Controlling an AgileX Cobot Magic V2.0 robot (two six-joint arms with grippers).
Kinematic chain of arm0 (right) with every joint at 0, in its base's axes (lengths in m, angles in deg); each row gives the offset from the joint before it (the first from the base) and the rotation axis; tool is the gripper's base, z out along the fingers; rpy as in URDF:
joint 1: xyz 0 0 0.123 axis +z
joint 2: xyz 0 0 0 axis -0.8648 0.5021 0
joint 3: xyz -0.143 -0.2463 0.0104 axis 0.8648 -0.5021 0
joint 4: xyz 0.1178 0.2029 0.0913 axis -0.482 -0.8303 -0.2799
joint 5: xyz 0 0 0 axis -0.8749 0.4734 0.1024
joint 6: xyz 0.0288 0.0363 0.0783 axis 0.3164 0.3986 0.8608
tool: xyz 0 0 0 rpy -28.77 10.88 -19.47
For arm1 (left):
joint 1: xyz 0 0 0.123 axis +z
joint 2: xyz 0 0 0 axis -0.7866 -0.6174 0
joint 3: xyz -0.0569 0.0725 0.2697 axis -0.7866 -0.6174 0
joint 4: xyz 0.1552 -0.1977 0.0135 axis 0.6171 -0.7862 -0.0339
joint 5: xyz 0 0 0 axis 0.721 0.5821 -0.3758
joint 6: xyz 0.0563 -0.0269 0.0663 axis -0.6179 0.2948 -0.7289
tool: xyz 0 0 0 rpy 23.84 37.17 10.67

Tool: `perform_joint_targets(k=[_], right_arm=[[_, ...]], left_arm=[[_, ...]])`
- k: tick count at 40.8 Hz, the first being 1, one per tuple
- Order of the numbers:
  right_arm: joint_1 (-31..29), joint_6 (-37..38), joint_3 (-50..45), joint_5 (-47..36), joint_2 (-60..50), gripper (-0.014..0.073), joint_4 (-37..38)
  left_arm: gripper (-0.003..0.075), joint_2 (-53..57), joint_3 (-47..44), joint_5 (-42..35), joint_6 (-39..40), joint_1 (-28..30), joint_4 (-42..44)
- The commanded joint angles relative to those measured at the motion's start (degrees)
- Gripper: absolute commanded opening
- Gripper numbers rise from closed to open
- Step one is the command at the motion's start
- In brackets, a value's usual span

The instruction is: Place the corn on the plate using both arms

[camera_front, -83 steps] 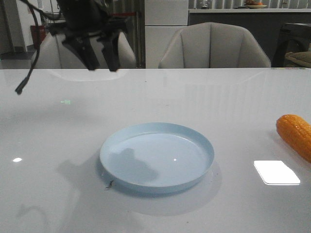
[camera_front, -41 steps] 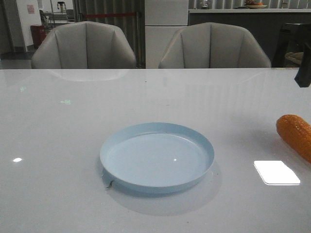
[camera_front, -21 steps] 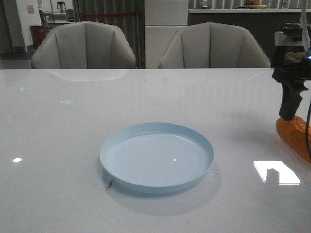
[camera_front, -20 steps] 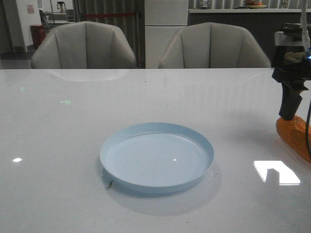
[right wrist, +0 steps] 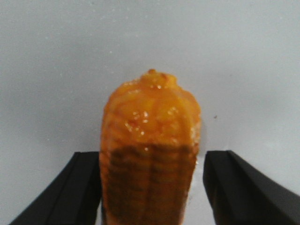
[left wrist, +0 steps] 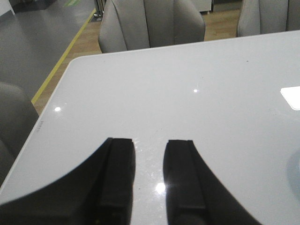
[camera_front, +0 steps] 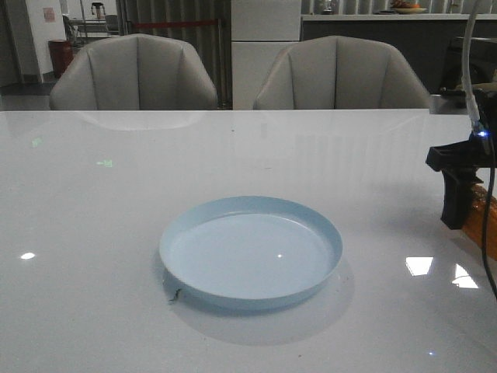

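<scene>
The orange corn (camera_front: pixel 475 219) lies on the white table at the far right edge, mostly hidden behind my right gripper (camera_front: pixel 461 217). In the right wrist view the corn (right wrist: pixel 151 122) sits between the open fingers of the right gripper (right wrist: pixel 152 155). One finger is close against it and the other stands a little apart. The pale blue plate (camera_front: pixel 180 227) rests empty in the middle of the table. My left gripper (left wrist: pixel 150 140) is out of the front view. Its fingers are apart and empty above bare table near a corner.
Two grey chairs (camera_front: pixel 133 71) stand behind the far table edge. The right arm's cable (camera_front: pixel 488 233) hangs beside the corn. Bright light reflections (camera_front: pixel 419 266) lie on the glossy table right of the plate. The table's edge (left wrist: pixel 51 101) runs close to the left gripper.
My right gripper has come down lower, so its fingers now straddle the corn. The left arm left the front view earlier. The plate and the corn have not moved.
</scene>
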Motion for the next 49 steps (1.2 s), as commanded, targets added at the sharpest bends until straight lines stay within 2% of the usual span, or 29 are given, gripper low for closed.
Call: perform_joint_targets(k=[1,7,12,18,25,33,39,49], right_arm=[[-0.1,-1.0,1.8,-1.1,-2.2,0.0428,-0.1],[-0.1,-2.9,1.8,-2.4,-2.2,0.0209,-0.1],[0.0,-4.1,3.2,-2.5,-2.2,0.0129,-0.1],[2.4,-11.6,8.6,0.8,-2.7,0.0128,-0.9],[8.5,-18.6,17.7,7.3,-2.8,0.0128,-6.7],[16.9,-18.6,24.1,8.0,-2.6,0.0128,-8.4],[22.6,-18.6,24.6,7.9,-1.9,0.0128,-8.7],[28.6,-18.6,24.6,8.8,1.1,0.0141,-10.0]], left_arm=[[0.0252,-2.5,2.1,-4.9,0.5,0.0,0.3],[0.0252,-3.8,2.1,-4.9,0.5,0.0,0.3],[0.0252,-3.8,2.1,-4.9,0.5,0.0,0.3],[0.0252,-3.8,2.1,-5.0,0.5,0.0,0.3],[0.0252,-3.8,2.1,-5.0,0.5,0.0,0.0],[0.0252,-3.8,2.1,-4.8,0.5,0.0,0.0],[0.0252,-3.8,2.1,-4.8,0.5,0.0,-0.1],[0.0252,-3.8,2.1,-4.8,0.5,0.0,-0.1]])
